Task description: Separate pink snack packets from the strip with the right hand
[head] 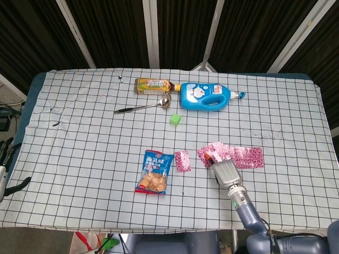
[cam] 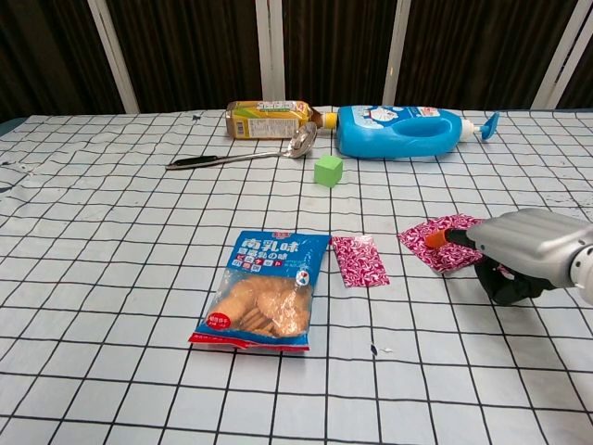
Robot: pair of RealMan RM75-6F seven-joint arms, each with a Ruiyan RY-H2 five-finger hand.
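The pink snack strip (head: 237,156) lies right of centre, and in the chest view the strip (cam: 451,250) shows only its left end. One separated pink packet (head: 183,161) lies flat to its left, next to the biscuit bag, as the chest view confirms (cam: 359,260). My right hand (head: 226,172) sits just in front of the strip. An orange-tipped finger reaches onto the strip's left end while the other fingers curl under the palm, best seen on the hand (cam: 519,252) in the chest view. No hold on the strip shows. My left hand (head: 4,169) is only a sliver at the left edge.
A blue biscuit bag (head: 156,172) lies left of the loose packet. Farther back are a green cube (head: 175,119), a metal spoon (head: 144,107), a tea bottle (head: 153,85) and a blue detergent bottle (head: 206,97). The checked cloth (head: 79,148) covers the table.
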